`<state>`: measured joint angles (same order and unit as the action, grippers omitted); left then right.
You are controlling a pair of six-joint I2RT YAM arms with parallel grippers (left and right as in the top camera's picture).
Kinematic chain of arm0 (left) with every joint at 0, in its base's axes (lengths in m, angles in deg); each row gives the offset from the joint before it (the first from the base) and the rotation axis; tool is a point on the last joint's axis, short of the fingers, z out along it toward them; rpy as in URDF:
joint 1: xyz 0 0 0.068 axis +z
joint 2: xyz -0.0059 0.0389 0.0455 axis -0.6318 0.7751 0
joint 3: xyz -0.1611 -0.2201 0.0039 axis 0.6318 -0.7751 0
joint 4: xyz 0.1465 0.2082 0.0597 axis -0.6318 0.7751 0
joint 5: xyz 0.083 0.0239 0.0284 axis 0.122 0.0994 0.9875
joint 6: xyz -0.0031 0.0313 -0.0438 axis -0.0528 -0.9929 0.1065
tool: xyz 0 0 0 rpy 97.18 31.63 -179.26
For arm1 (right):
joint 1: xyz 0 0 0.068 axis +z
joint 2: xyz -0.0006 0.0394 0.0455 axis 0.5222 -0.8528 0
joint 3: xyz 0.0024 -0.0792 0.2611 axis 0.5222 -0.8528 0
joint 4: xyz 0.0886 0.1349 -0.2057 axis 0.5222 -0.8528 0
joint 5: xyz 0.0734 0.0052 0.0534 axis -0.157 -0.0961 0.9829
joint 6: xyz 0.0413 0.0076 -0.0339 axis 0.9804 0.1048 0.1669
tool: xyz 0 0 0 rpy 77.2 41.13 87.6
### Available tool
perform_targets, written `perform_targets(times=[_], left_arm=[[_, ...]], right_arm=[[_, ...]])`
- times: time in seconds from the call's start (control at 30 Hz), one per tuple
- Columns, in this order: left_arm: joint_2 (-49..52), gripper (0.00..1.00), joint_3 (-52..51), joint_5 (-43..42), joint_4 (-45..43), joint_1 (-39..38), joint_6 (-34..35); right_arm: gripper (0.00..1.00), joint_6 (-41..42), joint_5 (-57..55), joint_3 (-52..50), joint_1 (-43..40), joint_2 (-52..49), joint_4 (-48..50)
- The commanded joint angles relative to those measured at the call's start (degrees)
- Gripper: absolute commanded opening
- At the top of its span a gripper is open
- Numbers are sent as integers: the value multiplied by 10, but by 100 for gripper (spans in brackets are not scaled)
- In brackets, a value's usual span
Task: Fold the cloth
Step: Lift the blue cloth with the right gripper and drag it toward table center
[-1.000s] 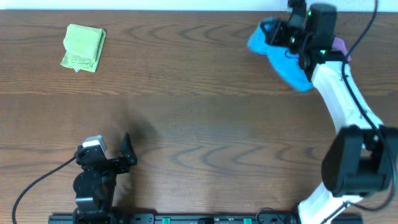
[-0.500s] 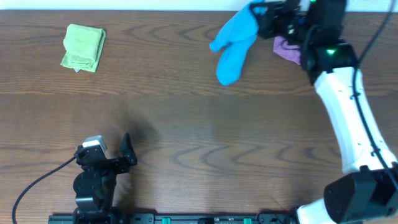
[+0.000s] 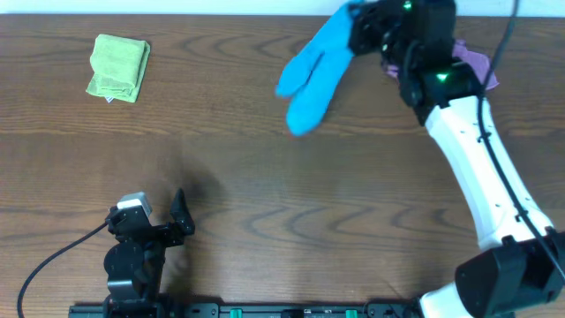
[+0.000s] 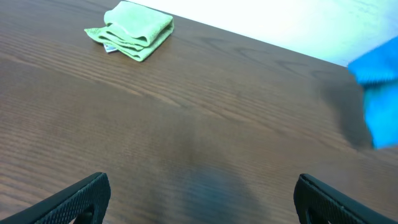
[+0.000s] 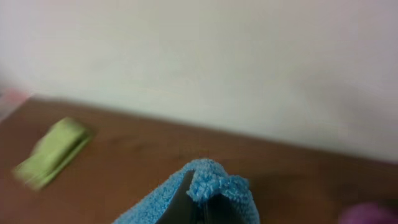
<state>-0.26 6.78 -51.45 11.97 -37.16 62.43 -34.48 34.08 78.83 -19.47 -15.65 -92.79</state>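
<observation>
My right gripper is shut on a blue cloth and holds it up above the table's far middle; the cloth hangs down toward the left. In the right wrist view the blue cloth is bunched around the jaws. The cloth's edge shows at the right of the left wrist view. My left gripper is open and empty near the front left edge; its two fingertips sit wide apart over bare wood.
A folded green cloth lies at the far left; it also shows in the left wrist view and the right wrist view. A purple cloth lies at the far right behind the right arm.
My right gripper has lifted the blue cloth off the far right and carried it left. The purple cloth beneath is uncovered. The left arm has not moved.
</observation>
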Motion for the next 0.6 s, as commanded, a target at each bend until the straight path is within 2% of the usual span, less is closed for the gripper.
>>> perform_targets(times=[0.0, 0.1, 0.2, 0.4, 0.43, 0.47, 0.5, 0.53, 0.57], left_arm=[[-3, 95, -12, 6, 4, -2, 7], [-3, 95, -12, 6, 4, -2, 7], [-3, 95, -12, 6, 4, -2, 7], [-3, 95, -12, 6, 4, -2, 7], [-3, 96, -12, 6, 4, -2, 7], [-3, 95, -12, 6, 4, -2, 7], [-3, 95, -12, 6, 4, -2, 7], [-3, 95, -12, 6, 4, -2, 7], [-3, 95, -12, 6, 4, -2, 7]], right_arm=[[1, -14, -72, 4, -35, 1, 28], [1, 1, -42, 5, -49, 1, 40], [1, 6, 35, 5, -41, 1, 28], [1, 7, 222, 5, 61, 0, -59], [6, 7, 266, 5, 94, -3, -87], [39, 3, 296, 5, 128, -7, -113], [84, -16, 306, 5, 165, -12, -146], [99, -46, 293, 5, 195, -14, -173], [99, -66, 252, 5, 226, -15, -200]])
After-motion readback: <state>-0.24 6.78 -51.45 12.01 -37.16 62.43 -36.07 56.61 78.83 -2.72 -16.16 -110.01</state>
